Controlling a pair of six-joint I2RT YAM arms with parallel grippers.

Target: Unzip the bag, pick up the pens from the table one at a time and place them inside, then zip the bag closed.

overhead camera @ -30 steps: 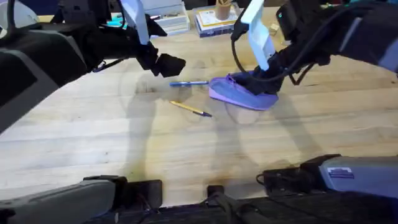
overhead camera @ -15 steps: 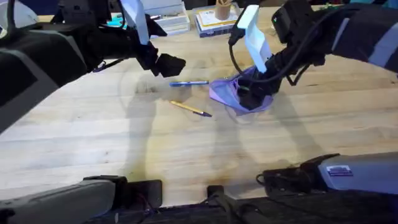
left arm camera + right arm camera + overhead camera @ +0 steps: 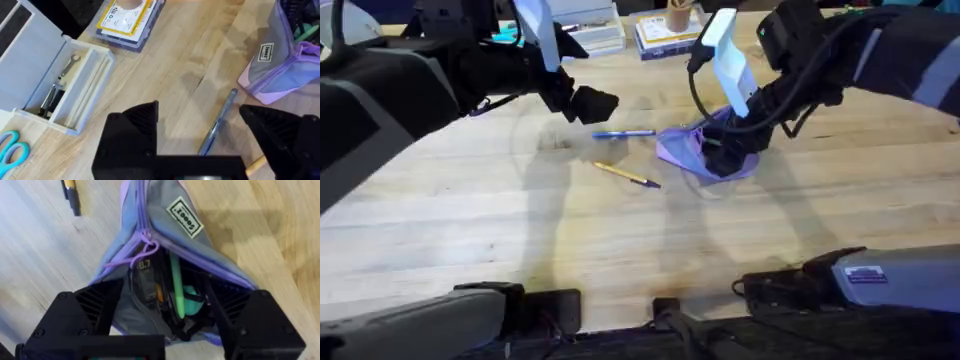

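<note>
Table (image 3: 520, 230): two pens (image 3: 625, 133), one bag (image 3: 682, 148).

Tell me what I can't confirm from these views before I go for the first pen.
- Far end of the bag: overhead, covered by the right gripper.
- How far the zipper is open: right wrist, the bag runs under the fingers.
- Blue pen: left wrist, its lower end is behind the left gripper.
- Yellow pen: right wrist, cut by the frame edge.
</note>
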